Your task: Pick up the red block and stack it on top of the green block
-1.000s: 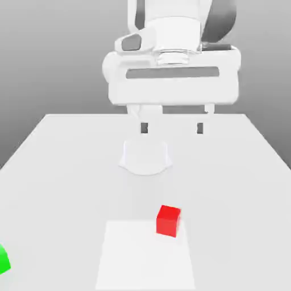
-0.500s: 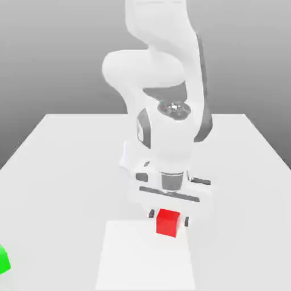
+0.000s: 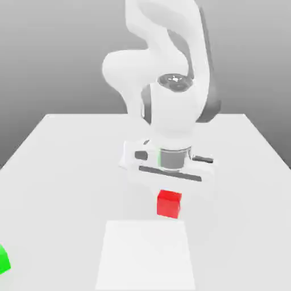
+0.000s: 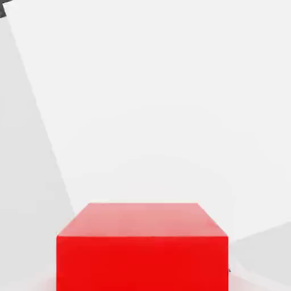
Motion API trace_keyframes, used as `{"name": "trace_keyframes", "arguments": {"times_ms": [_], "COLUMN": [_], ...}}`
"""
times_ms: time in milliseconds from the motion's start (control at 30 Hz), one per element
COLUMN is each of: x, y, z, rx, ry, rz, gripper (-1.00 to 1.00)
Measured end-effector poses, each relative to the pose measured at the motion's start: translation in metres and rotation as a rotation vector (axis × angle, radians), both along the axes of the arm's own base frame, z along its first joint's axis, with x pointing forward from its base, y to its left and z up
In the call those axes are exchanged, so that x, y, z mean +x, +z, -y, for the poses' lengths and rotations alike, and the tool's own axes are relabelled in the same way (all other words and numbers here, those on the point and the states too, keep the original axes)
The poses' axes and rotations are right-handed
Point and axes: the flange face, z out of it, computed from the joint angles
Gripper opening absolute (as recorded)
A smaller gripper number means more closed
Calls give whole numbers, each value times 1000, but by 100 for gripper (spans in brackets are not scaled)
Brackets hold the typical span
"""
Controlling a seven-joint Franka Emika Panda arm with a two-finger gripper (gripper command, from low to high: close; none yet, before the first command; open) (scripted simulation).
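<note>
In the exterior view the white arm [image 3: 165,68] bends down over the middle of the white table [image 3: 51,165], and its hand points straight down at the surface. The gripper [image 3: 169,196] is clamped on the red block [image 3: 169,204]: the cube sits directly under the hand, its top touching the underside of the wide white hand body, and the fingers themselves are hidden behind the cube and the hand. The red block appears to hang a little above the table, just behind the far edge of a brighter white rectangle [image 3: 145,256] that is marked on the surface (I cannot tell for sure if a gap is under the cube). In the hand view the red block [image 4: 142,250] is very close to the camera, with 2 of its faces visible, the upper one lighter and the front one more saturated, and the pale table [image 4: 148,85] lies behind it. The green block [image 3: 3,260] rests on the table at the edge of the exterior view's left, near the front, well apart from the red block and from the arm; part of it is cut off by the picture border.
</note>
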Motion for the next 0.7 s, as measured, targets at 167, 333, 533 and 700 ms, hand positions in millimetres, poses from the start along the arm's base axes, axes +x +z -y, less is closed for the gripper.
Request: {"name": "trace_keyframes", "arguments": {"times_ms": [167,333,533,700], "x": [53,84,80,74], "y": [12,21,30,-28], "z": [86,185,328,354], "rx": [19,20,-5,-13], "ry": [-280,-539,-865,-922], "rz": [1,0,-5,-7], "gripper": [-100,-100,-100,100]}}
